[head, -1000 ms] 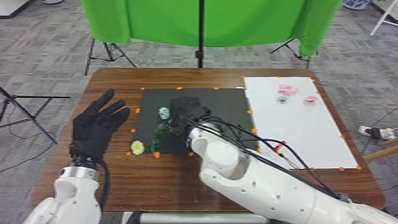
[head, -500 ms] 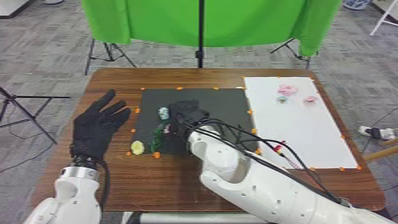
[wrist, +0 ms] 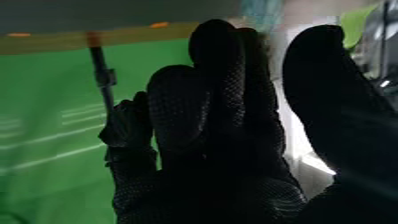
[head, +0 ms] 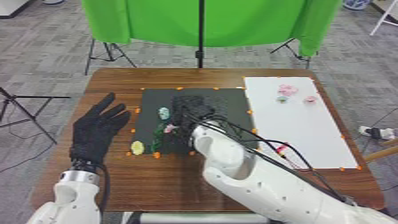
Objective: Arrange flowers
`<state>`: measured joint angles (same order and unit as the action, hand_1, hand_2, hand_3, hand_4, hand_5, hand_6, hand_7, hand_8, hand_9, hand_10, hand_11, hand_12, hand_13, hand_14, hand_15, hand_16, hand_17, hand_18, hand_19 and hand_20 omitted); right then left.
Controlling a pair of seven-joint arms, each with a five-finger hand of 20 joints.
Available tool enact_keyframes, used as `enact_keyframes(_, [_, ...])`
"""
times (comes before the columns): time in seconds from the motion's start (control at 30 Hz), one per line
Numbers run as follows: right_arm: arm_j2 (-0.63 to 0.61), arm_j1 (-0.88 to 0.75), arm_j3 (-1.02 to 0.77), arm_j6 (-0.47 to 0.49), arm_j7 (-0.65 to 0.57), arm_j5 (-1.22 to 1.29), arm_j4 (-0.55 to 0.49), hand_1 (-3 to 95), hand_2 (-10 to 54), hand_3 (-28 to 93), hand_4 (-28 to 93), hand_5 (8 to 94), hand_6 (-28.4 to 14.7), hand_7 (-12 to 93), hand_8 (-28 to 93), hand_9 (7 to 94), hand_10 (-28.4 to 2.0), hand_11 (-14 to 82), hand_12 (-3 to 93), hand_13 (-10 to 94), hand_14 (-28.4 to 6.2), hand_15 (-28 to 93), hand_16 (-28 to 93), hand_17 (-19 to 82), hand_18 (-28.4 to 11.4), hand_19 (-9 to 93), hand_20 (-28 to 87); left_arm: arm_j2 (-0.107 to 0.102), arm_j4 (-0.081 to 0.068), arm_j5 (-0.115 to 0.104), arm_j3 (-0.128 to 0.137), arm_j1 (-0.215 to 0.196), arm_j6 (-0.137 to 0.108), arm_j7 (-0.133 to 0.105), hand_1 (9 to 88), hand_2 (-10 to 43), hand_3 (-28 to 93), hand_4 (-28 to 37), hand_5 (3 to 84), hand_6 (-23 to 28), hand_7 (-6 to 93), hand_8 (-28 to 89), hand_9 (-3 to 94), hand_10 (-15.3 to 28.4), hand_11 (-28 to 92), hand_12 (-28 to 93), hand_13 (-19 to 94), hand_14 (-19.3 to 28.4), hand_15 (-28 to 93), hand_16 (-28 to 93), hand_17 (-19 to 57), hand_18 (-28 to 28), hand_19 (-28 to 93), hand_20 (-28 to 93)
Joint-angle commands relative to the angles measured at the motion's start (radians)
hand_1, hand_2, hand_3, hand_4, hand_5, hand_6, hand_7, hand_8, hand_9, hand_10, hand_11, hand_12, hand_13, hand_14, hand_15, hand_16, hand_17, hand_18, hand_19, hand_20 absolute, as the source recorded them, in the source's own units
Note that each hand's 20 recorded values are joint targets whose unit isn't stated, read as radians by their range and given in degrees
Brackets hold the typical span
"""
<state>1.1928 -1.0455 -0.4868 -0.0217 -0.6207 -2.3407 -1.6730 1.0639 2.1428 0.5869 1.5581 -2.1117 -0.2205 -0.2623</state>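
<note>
We look down on a brown desk (head: 160,182) with a dark mat (head: 226,102) near its middle and a white sheet (head: 315,137) at the mat's 3 o'clock side. Our right robot hand (head: 188,109) is over the mat, slightly toward 11 o'clock from its centre. In the right wrist view we see the fingers of that right robot hand (wrist: 226,165) curled, with the thumb standing apart from them; we see nothing clamped between.

The flowers lie in two groups. On the mat, a pale blue flower (head: 164,113) sits toward 10 o'clock and a pink flower (head: 171,128) toward 8 to 9 o'clock, near the right robot hand; we cannot tell whether they touch. Green foliage (head: 157,138) runs along at 8 o'clock, and a pale yellow flower (head: 137,147) lies farther out that way, by the mat's edge. On the sheet, up toward 12 o'clock, we have a larger pink bloom (head: 287,90), a small teal flower (head: 282,99) just beside it at 6 o'clock, and a smaller pink bloom (head: 310,100) at its 4 o'clock.

Our left robot hand (head: 93,131) is at the mat's 9 o'clock side, well apart from the right one, its fingers spread and holding nothing. Beyond the desk, at 12 o'clock, hangs a green cloth (head: 151,25).
</note>
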Motion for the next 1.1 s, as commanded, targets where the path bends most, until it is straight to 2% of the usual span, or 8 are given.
enact_keyframes(0.03, [-0.173, 0.099, -0.093, -0.086, -0.112, 0.107, -0.043, 39.2, -9.5, 79, -28, 67.0, 0.0, 16, -12, 74.8, -11.8, 44.8, 21.8, 67, -9.5, 79, 16, 28, -23.1, 92, 49, -0.010, 0.005, -0.022, -0.017, -0.032, -0.023, -0.046, 24.9, 7.6, 79, -24.3, 38.3, 9.2, 13.7, -10, 37.0, 20.6, 26, 11, 28, 28.4, 55, -9, -7.6, 27.4, 58, 14])
enact_keyframes(0.13, [-0.244, 0.136, -0.095, -0.105, -0.165, 0.163, -0.012, 38.4, -9.5, 79, -28, 66.3, -0.4, 15, -12, 73.2, -12.6, 41.8, 18.4, 65, -10.0, 78, 15, 27, -23.1, 92, 49, -0.011, 0.005, -0.027, -0.018, -0.039, -0.032, -0.056, 25.0, 7.5, 79, -24.5, 38.3, 9.2, 13.6, -10, 37.0, 20.6, 26, 11, 28, 28.4, 55, -9, -7.6, 27.4, 58, 14])
enact_keyframes(0.23, [-0.288, 0.147, -0.121, -0.105, -0.195, 0.224, 0.036, 37.7, -9.5, 80, -28, 63.7, -0.8, 16, -12, 69.2, -13.7, 33.8, 15.3, 63, -10.9, 76, 13, 27, -23.0, 91, 49, -0.014, 0.006, -0.029, -0.019, -0.038, -0.032, -0.065, 24.9, 7.5, 79, -24.6, 38.3, 9.2, 13.7, -10, 37.0, 20.6, 26, 11, 28, 28.4, 55, -9, -7.6, 27.4, 58, 14])
enact_keyframes(0.33, [-0.339, 0.187, -0.081, -0.133, -0.236, 0.249, 0.088, 37.3, -9.5, 81, -28, 60.0, -1.7, 15, -12, 63.4, -15.7, 25.8, 13.8, 60, -11.2, 74, 11, 27, -22.5, 92, 48, -0.011, 0.007, -0.026, -0.020, -0.036, -0.029, -0.058, 24.8, 7.5, 79, -24.5, 38.3, 9.2, 13.6, -10, 37.0, 20.6, 26, 11, 28, 28.4, 55, -9, -7.6, 27.4, 58, 14])
enact_keyframes(0.47, [-0.361, 0.213, -0.074, -0.134, -0.293, 0.266, 0.148, 36.6, -9.5, 81, -28, 56.7, -2.0, 15, -13, 57.6, -16.5, 20.1, 13.2, 58, -11.6, 73, 10, 26, -22.3, 92, 48, -0.005, 0.005, -0.022, -0.017, -0.032, -0.028, -0.053, 24.7, 7.5, 79, -24.7, 38.2, 9.2, 13.7, -10, 37.0, 20.6, 26, 11, 28, 28.3, 55, -9, -7.6, 27.5, 58, 14])
enact_keyframes(0.73, [-0.380, 0.246, -0.053, -0.077, -0.338, 0.310, 0.230, 35.5, -9.5, 81, -28, 51.4, -2.7, 14, -12, 51.8, -17.8, 16.8, 13.5, 56, -11.8, 74, 8, 25, -21.6, 91, 46, -0.011, 0.004, -0.025, -0.022, -0.030, -0.028, -0.065, 24.9, 7.5, 79, -24.7, 38.2, 9.2, 13.7, -10, 37.0, 20.6, 26, 11, 28, 28.4, 55, -9, -7.6, 27.5, 58, 14])
enact_keyframes(0.87, [-0.375, 0.209, -0.084, -0.016, -0.335, 0.315, 0.232, 35.4, -9.5, 82, -28, 50.0, -2.5, 13, -12, 50.3, -18.0, 16.1, 13.5, 54, -12.1, 75, 7, 24, -21.6, 91, 45, -0.006, 0.004, -0.024, -0.022, -0.028, -0.028, -0.059, 24.8, 7.5, 79, -24.6, 38.2, 9.2, 13.7, -10, 37.0, 20.7, 26, 11, 28, 28.3, 55, -9, -7.6, 27.5, 58, 14])
enact_keyframes(1.1, [-0.354, 0.148, -0.114, 0.005, -0.309, 0.300, 0.219, 35.6, -9.5, 82, -28, 53.0, -0.8, 15, -12, 52.8, -17.6, 16.8, 13.9, 56, -12.0, 75, 7, 24, -21.7, 91, 45, -0.006, 0.007, -0.024, -0.019, -0.032, -0.030, -0.061, 24.9, 7.4, 80, -24.4, 38.2, 9.2, 13.7, -10, 37.0, 20.7, 26, 11, 28, 28.4, 55, -9, -7.6, 27.4, 58, 14])
